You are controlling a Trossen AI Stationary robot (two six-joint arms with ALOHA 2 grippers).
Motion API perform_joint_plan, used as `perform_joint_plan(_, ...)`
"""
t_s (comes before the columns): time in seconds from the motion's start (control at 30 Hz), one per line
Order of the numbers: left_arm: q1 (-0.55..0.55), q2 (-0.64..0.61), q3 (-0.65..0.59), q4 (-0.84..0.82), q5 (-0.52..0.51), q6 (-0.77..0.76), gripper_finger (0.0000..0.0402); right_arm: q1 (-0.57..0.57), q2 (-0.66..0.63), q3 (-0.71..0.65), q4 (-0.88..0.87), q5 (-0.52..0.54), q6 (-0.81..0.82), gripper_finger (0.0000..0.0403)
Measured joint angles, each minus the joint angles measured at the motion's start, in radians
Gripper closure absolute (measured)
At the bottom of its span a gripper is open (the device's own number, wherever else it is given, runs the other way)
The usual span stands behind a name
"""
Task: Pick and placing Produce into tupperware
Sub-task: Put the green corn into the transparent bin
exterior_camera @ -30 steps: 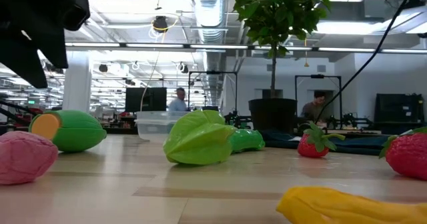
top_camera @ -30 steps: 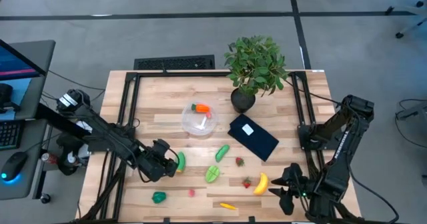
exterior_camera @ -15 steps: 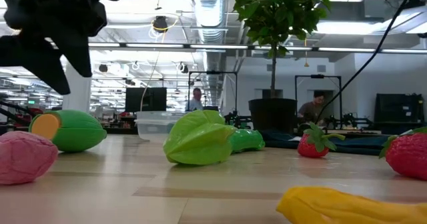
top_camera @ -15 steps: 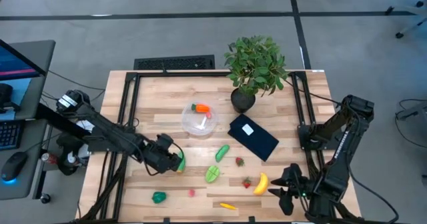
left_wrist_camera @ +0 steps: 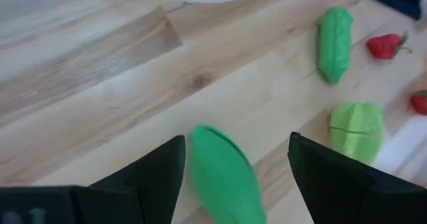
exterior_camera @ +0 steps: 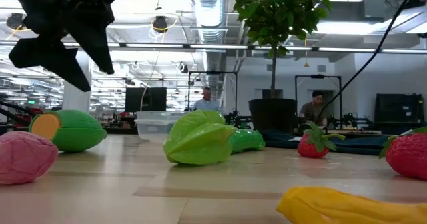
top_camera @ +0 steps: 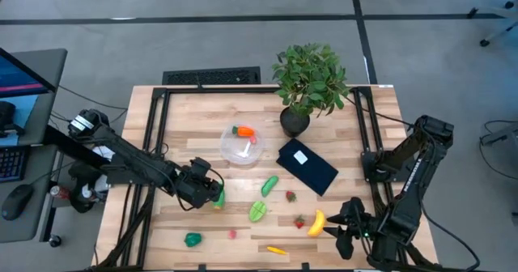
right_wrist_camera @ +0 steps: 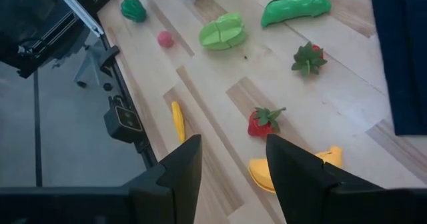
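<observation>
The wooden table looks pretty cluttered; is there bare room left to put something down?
Yes. The far left corner of the wooden table, beside the clear round plastic container, is bare, and so is the right edge past the dark blue flat rectangle. The near middle is crowded with toy produce, where the open left gripper hovers over a green vegetable.

The carrot [top_camera: 244, 131] lies in the tupperware [top_camera: 241, 145], left of the potted plant [top_camera: 308, 82]; other produce [top_camera: 257, 211] lies in front
</observation>
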Motion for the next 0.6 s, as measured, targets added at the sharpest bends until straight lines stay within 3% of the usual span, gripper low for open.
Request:
perform_joint_plan(0.37, 0.000, 0.007, -0.001, 0.022, 0.027, 0.019, 0.0148, 0.000, 0.000, 0.000, -0.007, 0.000, -0.001, 0.0241)
perform_joint_plan(0.6, 0.001, 0.139, -0.004, 0.050, 0.130, -0.022, 0.0148, 0.003, 0.000, 0.000, 0.002, 0.000, 0.000, 0.0243)
